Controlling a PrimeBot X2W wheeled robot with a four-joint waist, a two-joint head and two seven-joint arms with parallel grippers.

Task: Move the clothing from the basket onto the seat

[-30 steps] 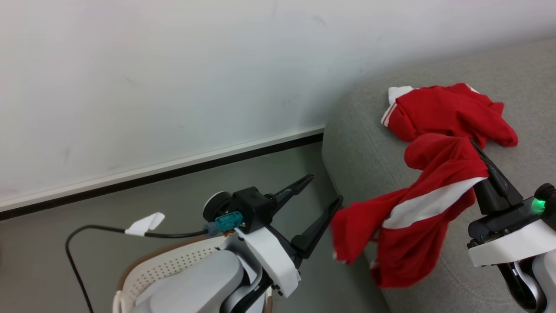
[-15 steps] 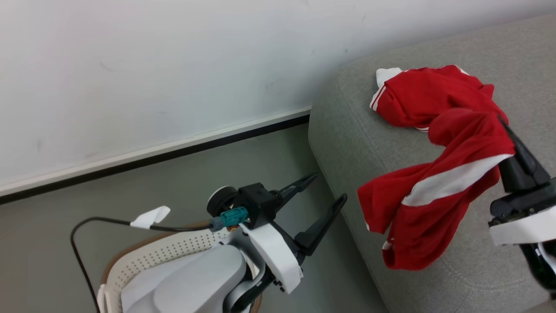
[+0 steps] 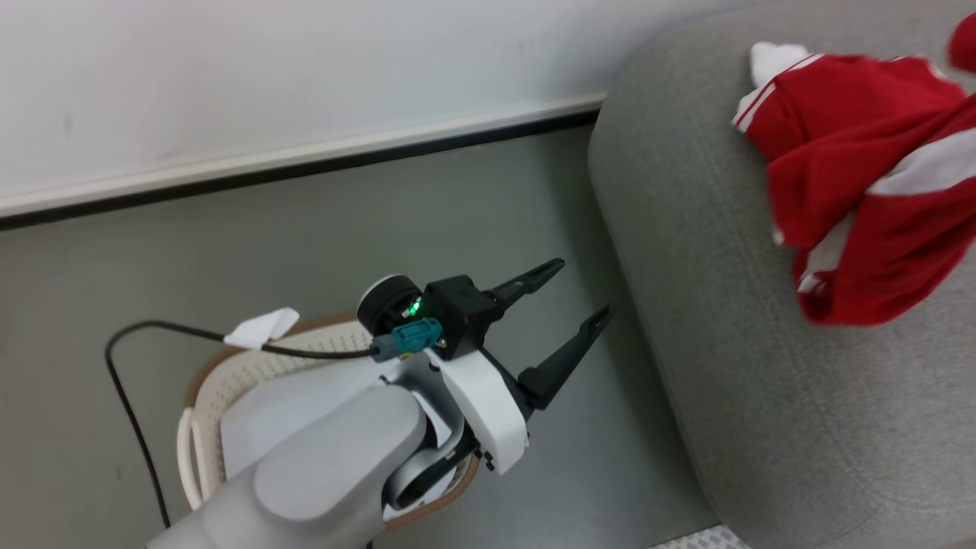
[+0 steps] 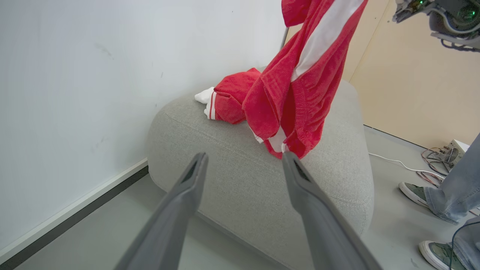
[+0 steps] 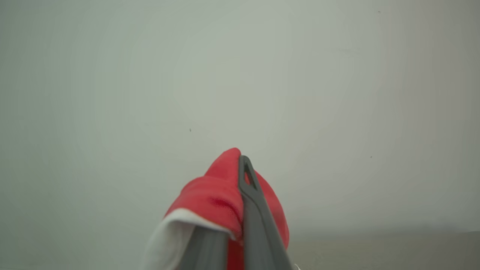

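Note:
The clothing (image 3: pixel 862 175) is red with white stripes; one part lies on the grey seat (image 3: pixel 709 320), another part is lifted. In the left wrist view the lifted clothing (image 4: pixel 300 82) hangs above the seat (image 4: pixel 262 187), its lower hem close to the cushion. My right gripper (image 5: pixel 243 168) is shut on a fold of the clothing (image 5: pixel 217 195), facing a pale wall. My left gripper (image 3: pixel 585 288) is open and holds nothing, above the floor between the basket (image 3: pixel 200 381) and the seat. Its open fingers (image 4: pixel 187 187) point at the seat.
A pale sheet (image 3: pixel 252 412) lies in the basket under my left forearm. A black cable with a white tag (image 3: pixel 259 329) runs over the basket rim. A person's shoes (image 4: pixel 414 191) and jeans stand right of the seat, near floor wires (image 4: pixel 431 153). A wall runs behind.
The head camera has swung down and left. My right gripper has carried the clothing up and further over the seat, and it no longer hangs over the seat's edge. The left gripper stays open.

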